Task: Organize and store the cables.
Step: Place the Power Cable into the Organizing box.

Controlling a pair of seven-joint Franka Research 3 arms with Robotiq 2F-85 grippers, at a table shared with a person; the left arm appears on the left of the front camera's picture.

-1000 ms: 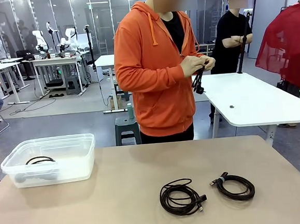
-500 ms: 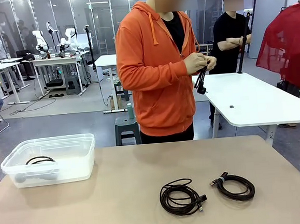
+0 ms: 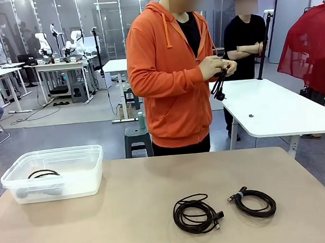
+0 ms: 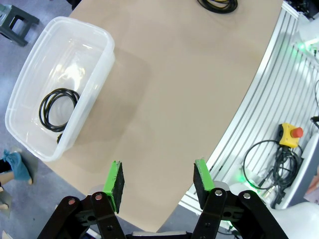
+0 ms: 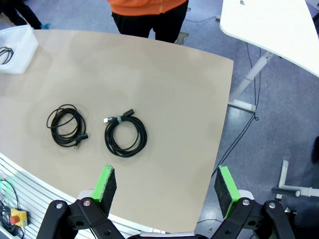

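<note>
left gripper (image 4: 158,165) and right gripper (image 5: 165,172) both spread, empty. 2 cables on table (image 5: 174,84): loose coil (image 5: 52,124), tied coil (image 5: 108,138), 10 o'clock of right gripper; 3rd coil (image 4: 42,107) in bin (image 4: 94,94). Pinch across whole bundle, not 1 strand

Cables (image 3: 182,218) all black, plain tan desk (image 3: 130,214). Bin (image 3: 21,191) on the desk is clear plastic, hoodie (image 3: 165,82) behind the desk is bright orange.

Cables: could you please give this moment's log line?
bin: one cable; table: two coils; person's hands: fourth cable; left gripper open; right gripper open
</note>
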